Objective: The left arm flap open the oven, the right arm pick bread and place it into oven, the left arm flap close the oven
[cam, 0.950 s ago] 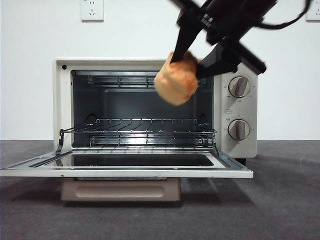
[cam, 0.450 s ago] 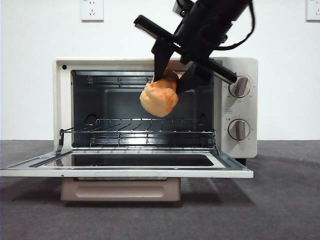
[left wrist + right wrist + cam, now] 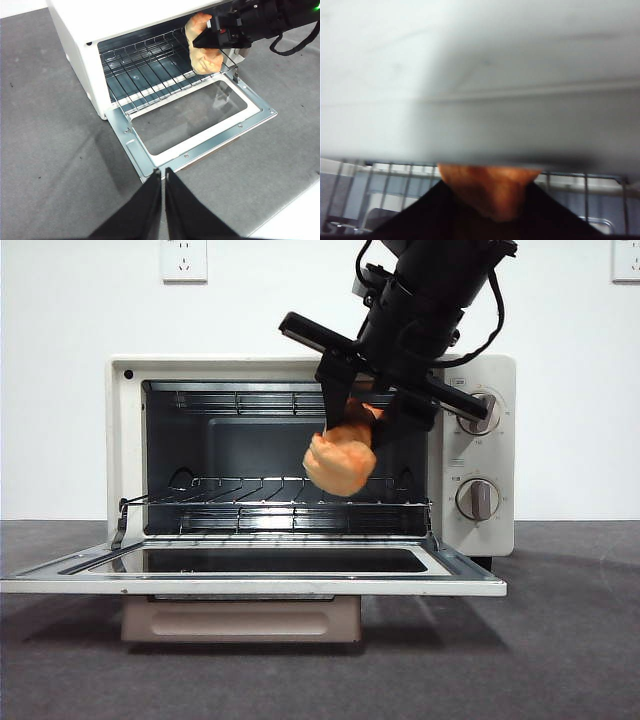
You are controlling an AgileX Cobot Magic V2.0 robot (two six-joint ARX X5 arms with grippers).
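The cream-white oven (image 3: 125,440) stands with its glass door (image 3: 250,586) folded down flat. My right gripper (image 3: 362,435) comes in from above, shut on the golden-orange bread (image 3: 340,465). It holds the bread in the oven mouth, right of centre, just above the wire rack (image 3: 280,505). The left wrist view shows the bread (image 3: 202,55) at the opening's edge over the rack. In the right wrist view the bread (image 3: 492,192) sits between the dark jaws under the oven's top edge (image 3: 470,75). My left gripper (image 3: 163,172) hovers shut and empty in front of the open door (image 3: 200,145).
Two round knobs (image 3: 478,413) (image 3: 477,499) sit on the oven's right panel, close to the right arm. The lowered door juts toward the table's front. Grey table surface (image 3: 45,150) surrounds the oven. A wall socket (image 3: 184,258) is high behind.
The right gripper carried the bread from the oven's upper right corner leftward into the opening, then lower, nearer the rack. The oven door has stayed down.
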